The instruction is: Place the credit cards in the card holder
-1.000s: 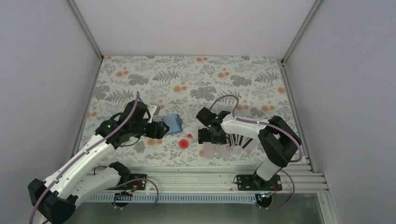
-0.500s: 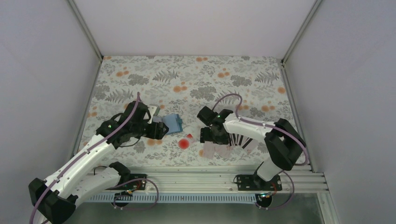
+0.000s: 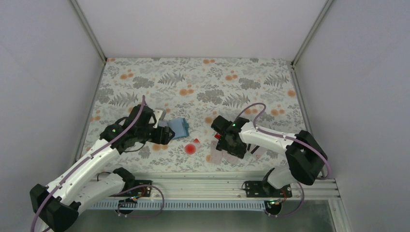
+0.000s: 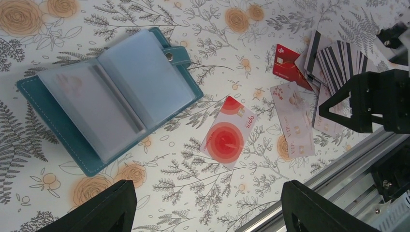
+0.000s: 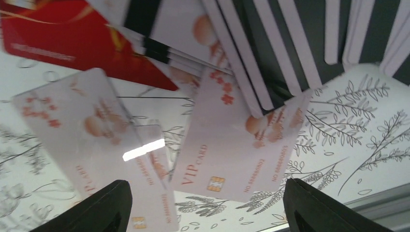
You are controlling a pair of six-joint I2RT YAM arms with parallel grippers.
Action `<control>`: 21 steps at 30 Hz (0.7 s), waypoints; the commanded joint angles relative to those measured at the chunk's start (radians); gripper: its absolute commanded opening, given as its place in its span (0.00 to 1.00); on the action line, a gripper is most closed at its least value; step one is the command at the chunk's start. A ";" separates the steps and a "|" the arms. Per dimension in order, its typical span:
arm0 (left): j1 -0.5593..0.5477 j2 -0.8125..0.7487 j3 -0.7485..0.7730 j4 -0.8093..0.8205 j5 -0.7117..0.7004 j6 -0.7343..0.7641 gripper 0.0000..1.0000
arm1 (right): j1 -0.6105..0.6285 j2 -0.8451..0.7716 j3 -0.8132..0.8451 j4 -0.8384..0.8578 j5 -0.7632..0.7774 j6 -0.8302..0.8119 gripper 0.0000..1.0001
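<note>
Glossy credit cards (image 5: 237,159) fanned, stitched card holder (image 4: 116,92) open, left tool (image 4: 208,188), right tool (image 5: 207,186) both spread

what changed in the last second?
The right hand slid right and toward the near edge, ending over the spread of pale cards; its elbow swung right too. It is open and holds nothing. The left hand, the open card holder and the red-circle card stayed put.
</note>
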 commanded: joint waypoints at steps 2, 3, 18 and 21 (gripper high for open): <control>-0.002 -0.001 -0.008 0.015 0.028 0.017 0.75 | 0.000 -0.035 -0.060 0.019 0.002 0.149 0.78; -0.003 0.000 -0.009 0.014 0.030 0.017 0.75 | -0.003 -0.037 -0.068 0.022 0.000 0.161 0.77; -0.003 -0.001 -0.012 0.007 0.042 0.028 0.75 | -0.036 -0.049 -0.143 0.135 -0.021 0.150 0.75; -0.003 -0.001 -0.012 0.008 0.042 0.027 0.75 | -0.039 -0.049 -0.148 0.141 -0.023 0.147 0.75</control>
